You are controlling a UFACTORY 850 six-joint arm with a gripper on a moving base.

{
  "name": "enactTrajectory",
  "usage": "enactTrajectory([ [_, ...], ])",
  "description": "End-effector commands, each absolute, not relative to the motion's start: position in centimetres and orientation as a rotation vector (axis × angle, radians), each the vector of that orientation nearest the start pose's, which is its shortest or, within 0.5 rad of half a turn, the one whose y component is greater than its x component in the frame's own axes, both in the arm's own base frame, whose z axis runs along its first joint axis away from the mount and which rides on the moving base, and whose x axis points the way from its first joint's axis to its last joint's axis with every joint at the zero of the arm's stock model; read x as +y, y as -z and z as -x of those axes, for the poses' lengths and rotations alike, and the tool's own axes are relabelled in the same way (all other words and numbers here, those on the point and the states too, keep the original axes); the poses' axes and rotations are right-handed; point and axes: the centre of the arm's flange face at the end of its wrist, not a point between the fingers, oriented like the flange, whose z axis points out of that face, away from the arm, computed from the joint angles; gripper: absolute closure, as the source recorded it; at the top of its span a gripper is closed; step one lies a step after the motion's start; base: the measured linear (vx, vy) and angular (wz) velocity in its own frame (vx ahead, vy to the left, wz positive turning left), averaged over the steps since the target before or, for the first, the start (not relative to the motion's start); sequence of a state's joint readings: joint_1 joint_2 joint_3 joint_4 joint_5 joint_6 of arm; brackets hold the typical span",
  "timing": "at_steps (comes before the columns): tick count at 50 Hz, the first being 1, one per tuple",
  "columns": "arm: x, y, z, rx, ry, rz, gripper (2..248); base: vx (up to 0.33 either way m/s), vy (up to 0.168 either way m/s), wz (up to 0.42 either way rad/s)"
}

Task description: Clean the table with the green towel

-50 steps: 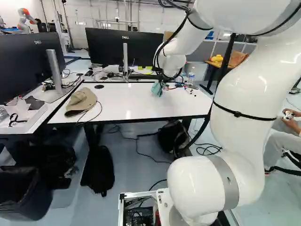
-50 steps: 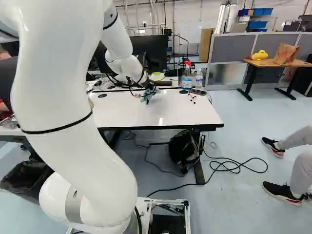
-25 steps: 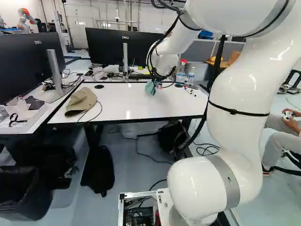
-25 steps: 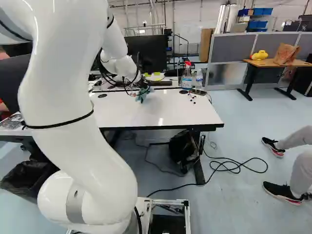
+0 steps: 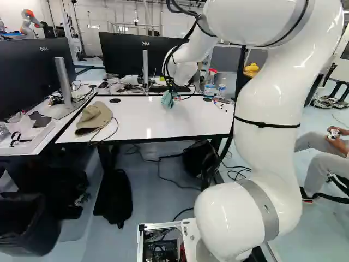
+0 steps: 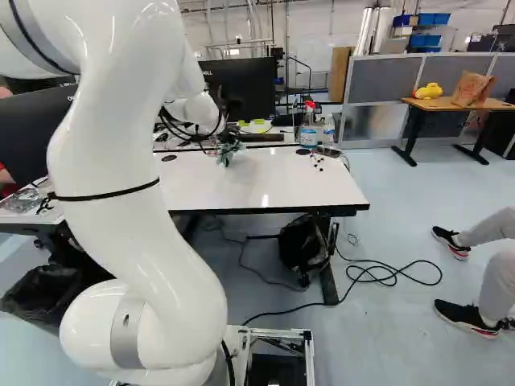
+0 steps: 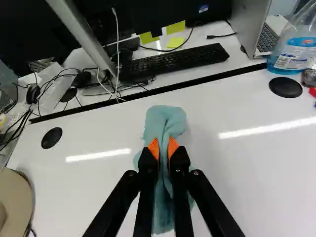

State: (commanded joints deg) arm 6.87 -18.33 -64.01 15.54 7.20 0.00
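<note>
Over the back middle of the white table, the gripper hangs at the end of the arm in the left base view. In the wrist view both orange pads of the gripper pinch the green towel, so it is shut on the towel. The bunched cloth bulges out ahead of the fingertips and trails back beneath the fingers. In the right base view the towel shows as a small teal bundle low at the tabletop; whether it touches the surface I cannot tell.
A tan cap lies at the table's left. Near the back right corner stand a spray bottle and a water bottle, with small dark and red bits beside them. Behind the table are a monitor and a keyboard. Another robot stands far back.
The arm has swung leftward across the table, carrying the towel with it. In the left base view the spray bottle has come out from behind the arm. The base has stayed put.
</note>
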Motion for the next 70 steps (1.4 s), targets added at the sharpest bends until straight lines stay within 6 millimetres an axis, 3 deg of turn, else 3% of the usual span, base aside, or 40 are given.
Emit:
enactTrajectory([
  [23, 9.8, -48.0, -63.6, 0.172, 1.319, 2.668, 209, 0.000, 0.000, 0.000],
  [70, 10.1, -42.2, -64.8, 0.172, 1.213, 2.736, 209, 0.000, 0.000, 0.000],
])
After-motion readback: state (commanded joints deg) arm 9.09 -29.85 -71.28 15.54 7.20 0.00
